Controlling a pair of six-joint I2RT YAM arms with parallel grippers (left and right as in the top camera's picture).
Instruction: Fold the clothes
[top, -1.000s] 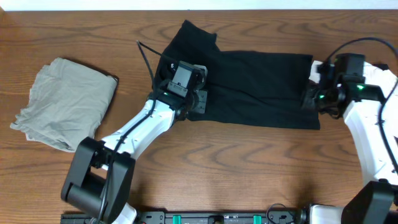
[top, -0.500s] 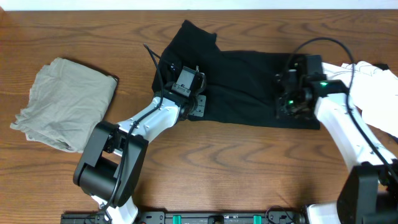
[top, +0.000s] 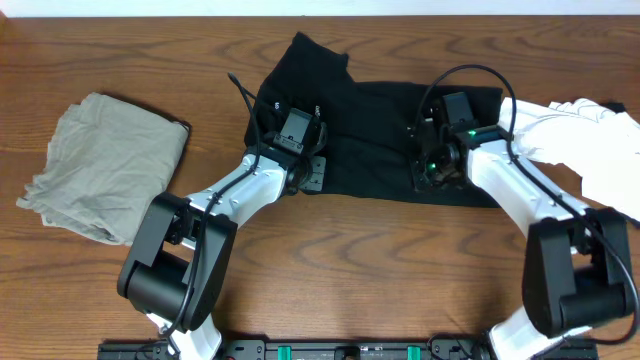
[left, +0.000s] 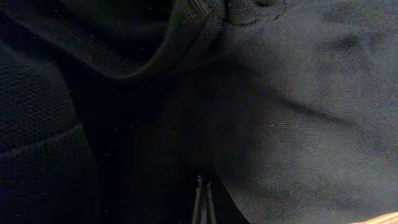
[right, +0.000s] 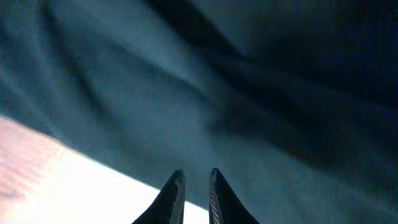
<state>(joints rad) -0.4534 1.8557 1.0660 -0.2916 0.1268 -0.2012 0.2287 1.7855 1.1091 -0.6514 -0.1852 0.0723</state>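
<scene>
The black garment (top: 380, 130) lies spread flat across the back middle of the table, with a flap sticking out at its upper left. My left gripper (top: 305, 160) sits low on its left part, fingers pressed together (left: 203, 196) amid dark cloth (left: 298, 93); whether a fold is pinched does not show. My right gripper (top: 425, 172) hovers over the garment's right half near its front edge. In the right wrist view its tips (right: 196, 177) stand a narrow gap apart above the fabric (right: 186, 93), with nothing between them.
A folded grey-beige garment (top: 105, 165) lies at the left of the wooden table (top: 350, 270). A white garment (top: 590, 135) is heaped at the right edge, beside the right arm. The bright bare table (right: 56, 180) shows past the black cloth's edge.
The right arm has swung left from the black garment's right edge to over its right half, its jaws parting slightly. The left gripper has lowered over nearly the same spot.
</scene>
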